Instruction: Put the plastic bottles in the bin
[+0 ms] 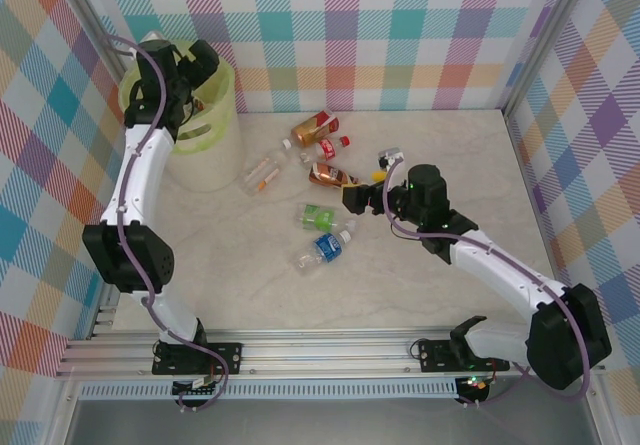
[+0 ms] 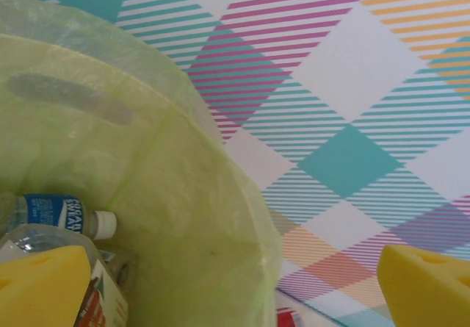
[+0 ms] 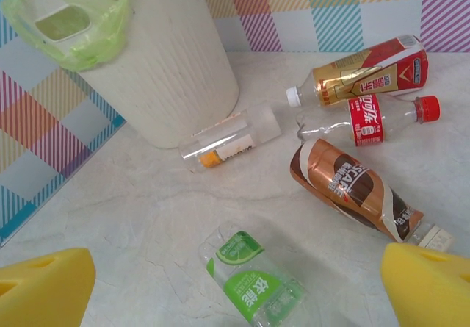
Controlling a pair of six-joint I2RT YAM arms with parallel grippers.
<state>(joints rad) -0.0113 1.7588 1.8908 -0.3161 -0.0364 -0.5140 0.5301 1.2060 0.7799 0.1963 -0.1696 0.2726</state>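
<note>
- Found the left claw above the open mouth of the bin, its yellow pads spread out to the edges of the wrist view and nothing gripped between them.
- Counted two plastic bottles down inside the bin: a blue-label bottle lying on its side against the wall, and a clear bottle with a red-printed label just beside it, partly hidden behind the left pad.
- Read the left arm's step as the drop end of a carry: wide open, empty, directly over the bin.
- Found the right claw well above the desk, likewise wide open and holding nothing, with the green-label bottle lying below and between its pads and the brown-label bottle near the right pad. Could not make out any contact with either.
- Noted six bottles lying loose on the desk: those two, plus a gold-and-red bottle, a red-label bottle, a clear orange-marked bottle just beside the bin's foot, and a nearer blue bottle.
- Judged the task well short of done.
- Judged the next move for the right arm: lower squarely over the green-label bottle's middle, then close across its width, with care for a round body apt to roll.
- Judged the next move for the left arm: lift clear of the rim, then reach for the clear orange-marked bottle, the closest to it.
</note>
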